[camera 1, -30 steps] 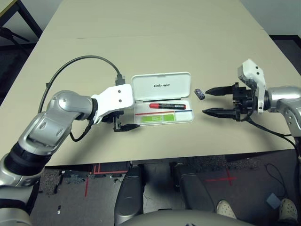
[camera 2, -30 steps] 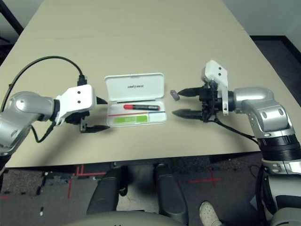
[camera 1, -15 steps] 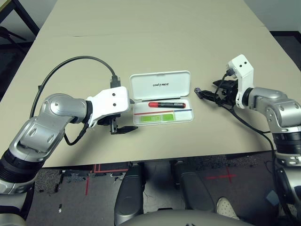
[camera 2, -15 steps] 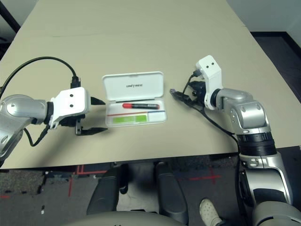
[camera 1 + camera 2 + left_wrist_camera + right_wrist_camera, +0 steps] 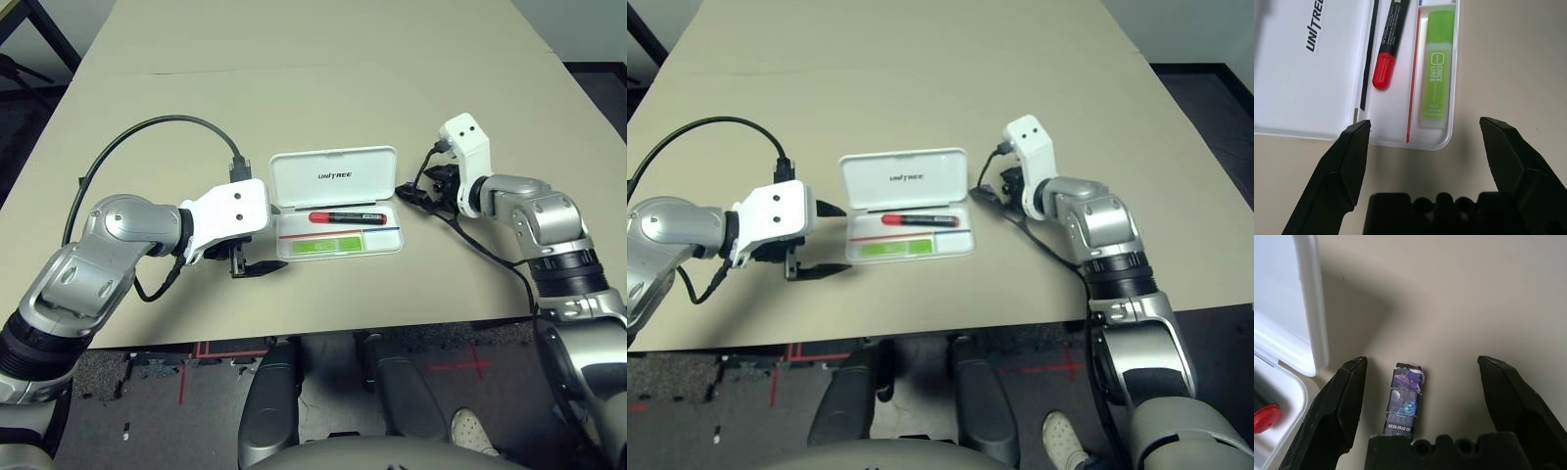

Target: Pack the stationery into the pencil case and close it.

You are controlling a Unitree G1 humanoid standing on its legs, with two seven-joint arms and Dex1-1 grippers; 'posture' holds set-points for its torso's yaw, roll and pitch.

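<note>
The white pencil case [image 5: 334,177] lies open mid-table, its lid marked UNITREE standing back. In its tray rest the red marker [image 5: 342,215] and the light green highlighter [image 5: 1437,73]. My left gripper [image 5: 263,251] hovers open just off the case's left end, nothing between its fingers. The small dark eraser block [image 5: 1404,399] lies on the table right of the case's lid corner. My right gripper [image 5: 1421,362] is open, one finger either side of the eraser, not touching it.
The tan table [image 5: 294,98] stretches far behind the case. A black cable [image 5: 147,132] loops over the table from my left wrist. The table's front edge [image 5: 323,331] runs close below the case.
My right gripper has swung left towards the case and now straddles the eraser. The left arm has held still over the last half second; the camera shifted slightly earlier.
</note>
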